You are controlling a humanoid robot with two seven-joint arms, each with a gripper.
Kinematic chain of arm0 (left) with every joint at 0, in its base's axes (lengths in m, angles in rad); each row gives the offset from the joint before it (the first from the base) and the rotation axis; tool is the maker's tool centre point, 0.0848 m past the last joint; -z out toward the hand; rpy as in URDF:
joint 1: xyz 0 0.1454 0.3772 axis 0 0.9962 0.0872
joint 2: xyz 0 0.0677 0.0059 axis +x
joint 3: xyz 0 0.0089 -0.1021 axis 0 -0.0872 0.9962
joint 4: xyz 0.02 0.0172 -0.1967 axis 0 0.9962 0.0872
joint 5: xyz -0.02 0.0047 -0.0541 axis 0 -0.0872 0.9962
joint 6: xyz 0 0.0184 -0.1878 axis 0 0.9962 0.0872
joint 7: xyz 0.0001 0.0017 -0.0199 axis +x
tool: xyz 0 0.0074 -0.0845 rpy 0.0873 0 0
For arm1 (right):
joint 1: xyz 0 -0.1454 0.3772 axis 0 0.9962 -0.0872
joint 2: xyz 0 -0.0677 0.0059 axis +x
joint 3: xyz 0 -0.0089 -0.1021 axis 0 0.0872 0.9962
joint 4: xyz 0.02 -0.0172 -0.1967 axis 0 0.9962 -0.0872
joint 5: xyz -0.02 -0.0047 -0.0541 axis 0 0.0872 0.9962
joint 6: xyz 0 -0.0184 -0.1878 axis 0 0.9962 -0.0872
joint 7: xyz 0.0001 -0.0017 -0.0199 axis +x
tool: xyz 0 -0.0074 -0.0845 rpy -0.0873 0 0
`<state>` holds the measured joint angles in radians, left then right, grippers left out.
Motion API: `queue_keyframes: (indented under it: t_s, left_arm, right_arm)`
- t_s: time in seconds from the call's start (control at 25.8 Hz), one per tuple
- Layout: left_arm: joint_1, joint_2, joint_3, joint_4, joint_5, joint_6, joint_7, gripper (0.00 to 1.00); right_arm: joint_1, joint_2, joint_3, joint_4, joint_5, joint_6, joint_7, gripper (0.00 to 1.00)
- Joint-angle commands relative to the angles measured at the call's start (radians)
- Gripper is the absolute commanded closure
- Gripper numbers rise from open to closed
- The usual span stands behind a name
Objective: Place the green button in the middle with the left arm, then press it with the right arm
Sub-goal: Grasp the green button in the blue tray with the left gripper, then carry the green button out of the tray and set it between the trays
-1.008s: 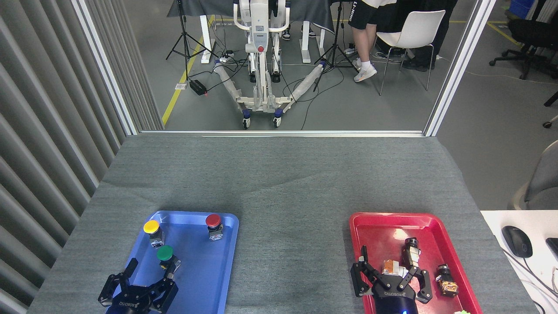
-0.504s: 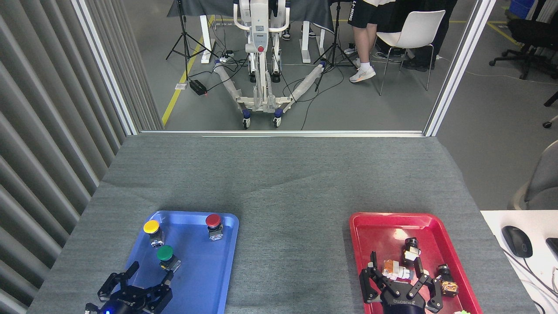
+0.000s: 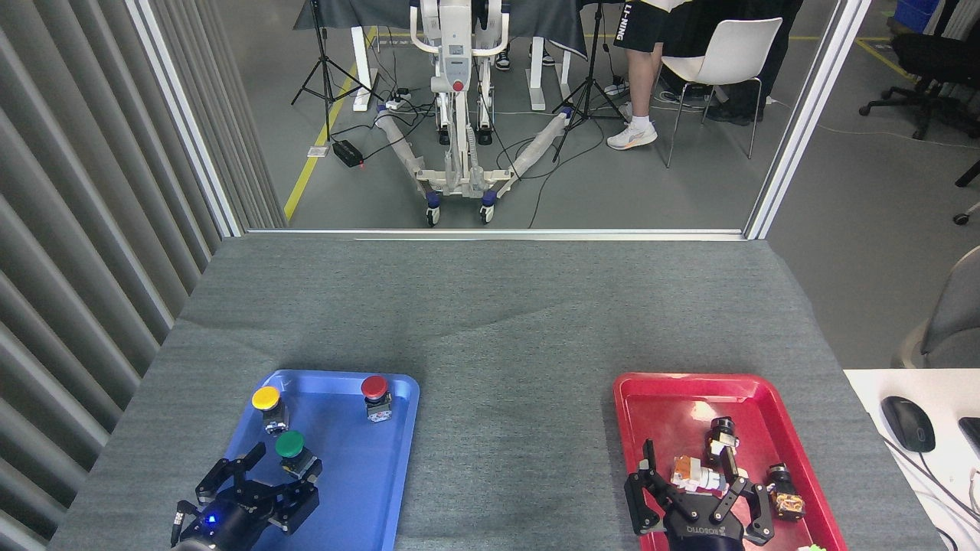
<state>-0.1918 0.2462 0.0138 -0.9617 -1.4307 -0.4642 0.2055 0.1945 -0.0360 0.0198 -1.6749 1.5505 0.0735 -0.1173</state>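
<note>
Two grippers sit low at the near edge. Left gripper [image 3: 279, 472]: fingers spread wide, empty, just short of the green button [image 3: 291, 447], which stands upright in the blue tray [image 3: 360, 490]. Right gripper [image 3: 693, 478]: spread wide over small parts in the red tray [image 3: 666, 398], gripping nothing. Yellow button [image 3: 266, 401] and red button [image 3: 374, 390] stand farther back. Beyond, the grey cloth middle [image 3: 513, 367] lies between trays.

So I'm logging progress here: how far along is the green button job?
Nothing is finished. The green button sits in the blue tray and the middle of the grey cloth is bare. The left gripper is open beside the button, not gripping. Left: grasp, place, then a press by the right gripper, open over the red tray.
</note>
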Motion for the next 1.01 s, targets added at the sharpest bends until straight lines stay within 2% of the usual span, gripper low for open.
queue_keyframes:
  t_s: [0.0, 0.08, 0.16, 0.23, 0.27, 0.35, 0.43, 0.54, 0.7, 0.74, 0.81, 0.89, 0.97]
  left_arm:
    - [-0.025, -0.001, -0.002, 0.047, 0.000, 0.010, 0.003, 0.04]
    - [-0.025, 0.001, -0.003, 0.054, 0.000, 0.012, 0.011, 0.12]
    - [-0.025, 0.001, -0.003, 0.069, 0.000, 0.013, 0.015, 0.24]
    - [-0.025, -0.002, -0.003, 0.081, 0.000, 0.013, 0.015, 0.54]
    - [-0.025, -0.002, -0.002, 0.081, 0.001, 0.012, 0.015, 0.66]
    - [-0.020, 0.001, -0.003, 0.080, 0.001, 0.001, 0.012, 0.85]
    - [-0.014, 0.004, -0.003, 0.069, 0.001, -0.010, 0.014, 0.99]
    - [-0.015, 0.005, -0.002, 0.052, 0.004, -0.091, 0.025, 1.00]
    - [-0.011, 0.002, -0.008, -0.089, 0.001, -0.126, 0.060, 1.00]
    - [-0.008, -0.005, -0.026, -0.115, 0.000, -0.126, 0.060, 1.00]
    - [-0.020, -0.021, -0.137, -0.143, -0.004, -0.111, 0.060, 1.00]
    - [-0.061, -0.062, -0.213, -0.129, -0.023, -0.094, 0.058, 1.00]
    - [-0.090, -0.134, -0.245, -0.071, -0.074, -0.063, 0.049, 1.00]
  right_arm:
    - [0.005, 0.013, 0.002, -0.003, 0.014, -0.006, 0.011, 0.00]
    - [0.006, 0.007, 0.002, 0.000, 0.014, -0.008, 0.010, 0.00]
    - [0.006, 0.004, 0.002, 0.001, 0.014, -0.008, 0.008, 0.00]
    - [0.006, 0.002, 0.002, -0.002, 0.014, -0.008, 0.008, 0.00]
    - [0.006, 0.002, 0.002, -0.002, 0.014, -0.008, 0.008, 0.00]
    - [0.006, -0.008, 0.002, -0.002, 0.014, -0.008, 0.008, 0.00]
    - [0.006, -0.012, 0.003, -0.003, 0.014, -0.008, 0.008, 0.00]
    - [0.006, -0.013, 0.003, -0.006, 0.014, -0.009, 0.008, 0.00]
    - [0.005, -0.013, 0.000, -0.006, 0.016, -0.014, 0.008, 0.00]
    - [0.005, -0.013, 0.000, -0.006, 0.016, -0.014, 0.008, 0.00]
    - [0.003, -0.016, -0.001, -0.006, 0.014, -0.012, 0.008, 0.00]
    - [0.000, -0.016, -0.003, -0.006, 0.016, -0.012, 0.008, 0.00]
    - [0.002, -0.015, -0.001, -0.006, 0.014, -0.014, 0.008, 0.00]
